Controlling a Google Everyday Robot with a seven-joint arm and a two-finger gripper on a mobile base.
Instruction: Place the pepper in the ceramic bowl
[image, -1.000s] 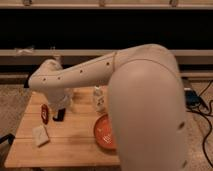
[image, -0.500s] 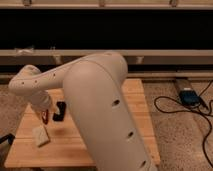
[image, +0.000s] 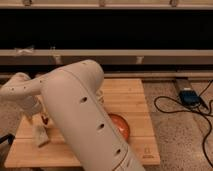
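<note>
The ceramic bowl (image: 121, 126) is orange-red and sits on the wooden table (image: 131, 95), right of centre; my arm hides its left part. My white arm sweeps from the lower middle of the view to the left. The gripper (image: 36, 117) is low over the table's left part. A small dark red bit, which looks like the pepper (image: 45, 120), shows just right of the gripper's end. It is not held but lies on the table.
A pale flat packet (image: 40, 136) lies on the table just below the gripper. A dark shelf unit runs along the back. A blue box (image: 189, 96) and black cables (image: 172, 107) lie on the floor to the right of the table.
My arm has swung further across the view and now covers the table's middle. The black phone seen earlier is hidden, and the white bottle is partly hidden. The bowl shows again.
</note>
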